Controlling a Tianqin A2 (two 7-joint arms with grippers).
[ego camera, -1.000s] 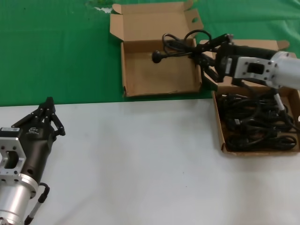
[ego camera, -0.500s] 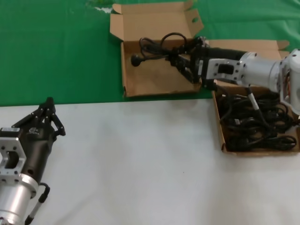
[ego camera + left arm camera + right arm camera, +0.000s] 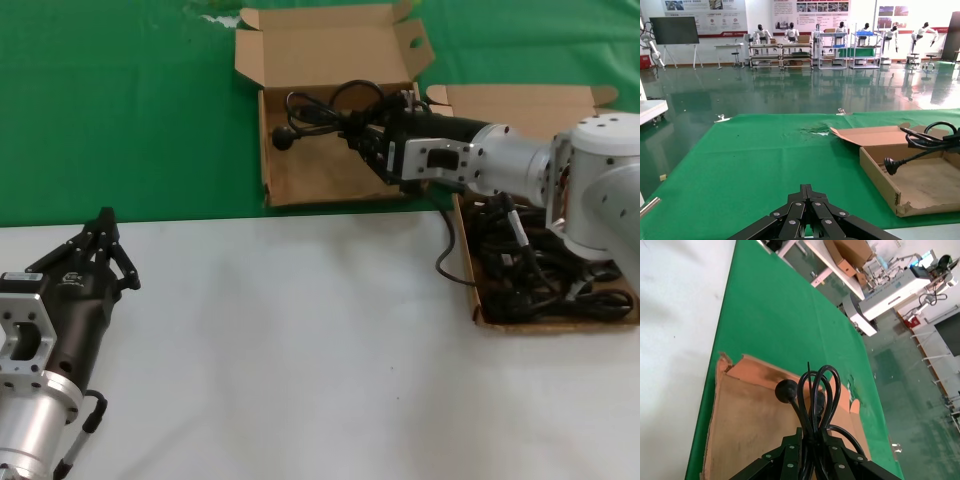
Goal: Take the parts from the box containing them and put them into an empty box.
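Since a moment ago the right tool (image 3: 372, 140) has carried its power cord (image 3: 325, 112) further left, out over the middle of the empty box (image 3: 335, 170). That cord is thin, black and rubbery, bunched into loose loops with a round moulded plug (image 3: 283, 137) sticking out toward the box's left wall. Its loops are pinched between the right tool's closed fingers (image 3: 812, 452), clear of the cardboard floor. Reaching in horizontally from the right, the right arm crosses over the full box (image 3: 550, 300), where the remaining cords (image 3: 540, 275) lie tangled. Down at the near left over the white worktop (image 3: 300, 350), the left tool (image 3: 100, 240) hangs idle, its fingers (image 3: 807, 212) drawn together on nothing.
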